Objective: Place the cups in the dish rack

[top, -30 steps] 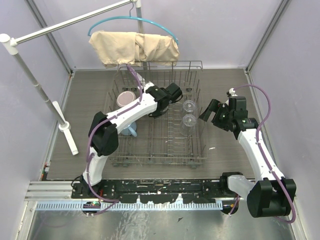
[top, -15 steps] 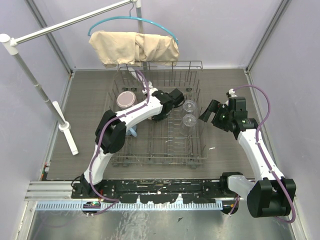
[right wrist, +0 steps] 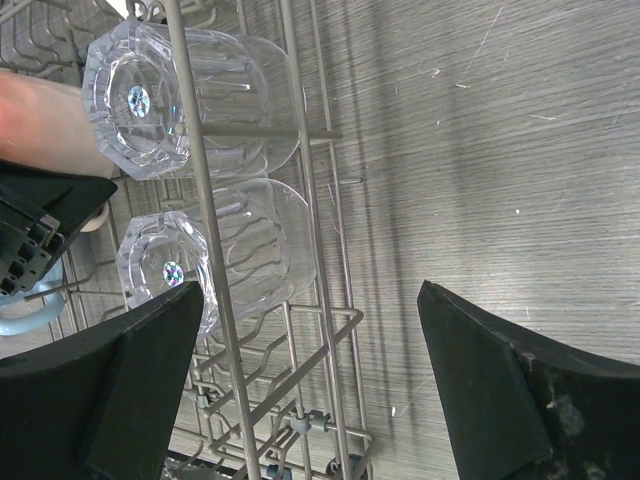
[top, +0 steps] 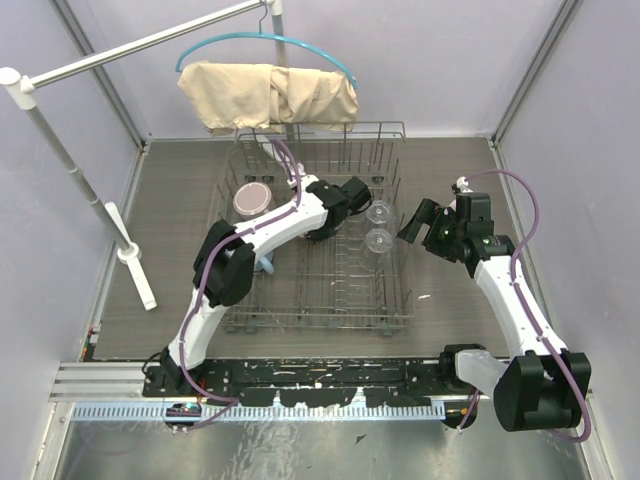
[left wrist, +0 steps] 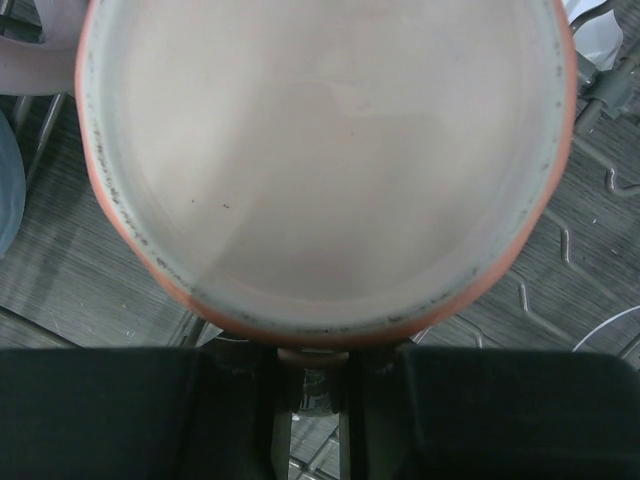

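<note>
The grey wire dish rack point(top: 392, 300) stands mid-table. My left gripper point(top: 352, 192) reaches into its back right part, shut on the handle point(left wrist: 313, 353) of the peach-orange mug point(left wrist: 320, 150), whose pale base fills the left wrist view; the gripper hides the mug from above. Two clear tumblers point(top: 379, 211) point(top: 378, 240) lie along the rack's right side, also in the right wrist view point(right wrist: 190, 95) point(right wrist: 215, 255). The mauve-pink mug point(top: 250, 198) and the light blue mug point(top: 262, 262) sit in the rack's left part. My right gripper point(top: 420, 222) point(right wrist: 310, 380) hangs open and empty just right of the rack.
A teal hanger with a beige cloth point(top: 268, 95) hangs over the rack's back edge. A white pole stand point(top: 75, 170) with its foot point(top: 135, 270) is on the left. Enclosure walls close in both sides. Bare grey table point(right wrist: 480, 150) lies right of the rack.
My left arm has swung its elbow inward and lowered the mug slightly. The right arm has barely moved.
</note>
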Robot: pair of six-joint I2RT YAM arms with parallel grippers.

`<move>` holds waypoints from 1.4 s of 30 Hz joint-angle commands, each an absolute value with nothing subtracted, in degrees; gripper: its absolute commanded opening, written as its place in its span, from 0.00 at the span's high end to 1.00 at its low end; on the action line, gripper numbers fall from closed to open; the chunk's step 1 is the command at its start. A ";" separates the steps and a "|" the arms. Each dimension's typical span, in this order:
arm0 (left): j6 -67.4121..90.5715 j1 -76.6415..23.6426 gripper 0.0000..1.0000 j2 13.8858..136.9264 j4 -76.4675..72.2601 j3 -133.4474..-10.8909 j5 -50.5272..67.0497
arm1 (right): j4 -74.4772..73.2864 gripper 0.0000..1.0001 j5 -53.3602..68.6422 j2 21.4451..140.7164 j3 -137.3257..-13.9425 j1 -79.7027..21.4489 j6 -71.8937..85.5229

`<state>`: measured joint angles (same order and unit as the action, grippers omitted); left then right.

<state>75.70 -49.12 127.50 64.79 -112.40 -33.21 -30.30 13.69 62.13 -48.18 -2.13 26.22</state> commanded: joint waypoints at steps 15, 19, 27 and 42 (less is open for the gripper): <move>77.51 -51.18 0.66 129.47 61.19 -111.62 -31.25 | -27.41 0.05 14.23 62.95 -49.35 -1.67 25.53; 77.61 -51.36 0.54 128.88 61.23 -110.72 -31.29 | -27.34 0.05 14.40 63.00 -49.47 -1.58 25.55; 77.55 -51.38 0.33 127.97 61.22 -110.39 -32.08 | -27.35 0.05 14.66 63.03 -49.45 -1.49 25.58; 71.70 -51.86 0.18 116.66 57.92 -105.75 -37.52 | -27.50 0.05 14.94 64.02 -50.36 -1.48 25.62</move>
<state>73.95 -51.55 122.98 59.64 -107.46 -33.82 -29.78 14.46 63.96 -48.21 -1.74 26.17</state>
